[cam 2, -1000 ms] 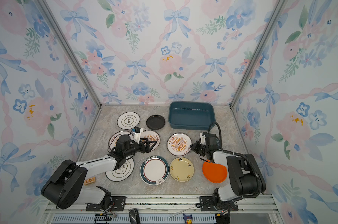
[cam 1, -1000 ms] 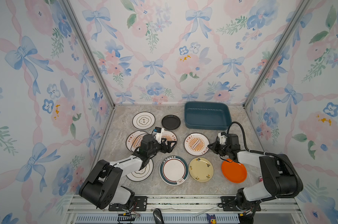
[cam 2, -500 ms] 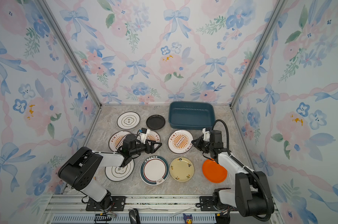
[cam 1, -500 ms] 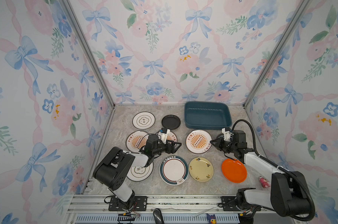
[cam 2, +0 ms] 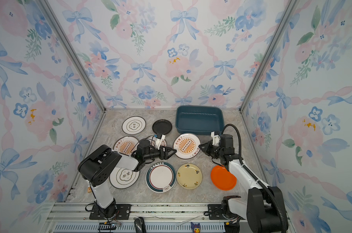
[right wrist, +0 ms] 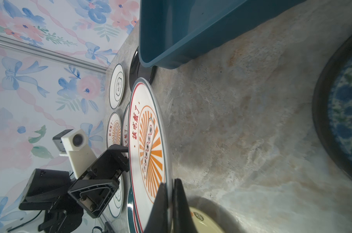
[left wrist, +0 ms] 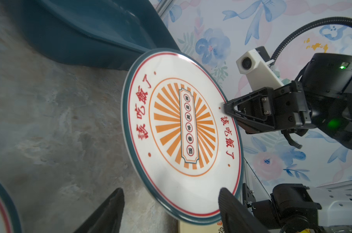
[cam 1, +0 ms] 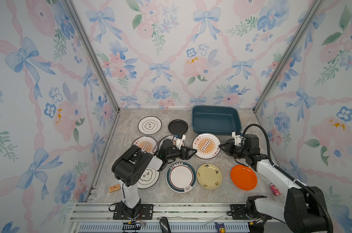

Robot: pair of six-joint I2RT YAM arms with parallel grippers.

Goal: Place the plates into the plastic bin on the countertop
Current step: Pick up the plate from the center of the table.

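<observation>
Pinching a sunburst plate (cam 1: pixel 206 145) by its rim
The right gripper (cam 1: pixel 221 146) is clamped on the round, glossy white plate, which tilts over the marbled countertop (cam 1: pixel 130 125) just before the teal plastic bin (cam 1: pixel 215 132); the left gripper (cam 1: pixel 193 151) gapes wide at the plate's opposite edge.

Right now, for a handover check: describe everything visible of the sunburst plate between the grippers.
The sunburst plate is round, glossy white, teal-edged, with orange rays and red characters. It hangs tilted above the countertop near the plastic bin. The right gripper pinches one edge; the open left gripper straddles the opposite edge.
</observation>
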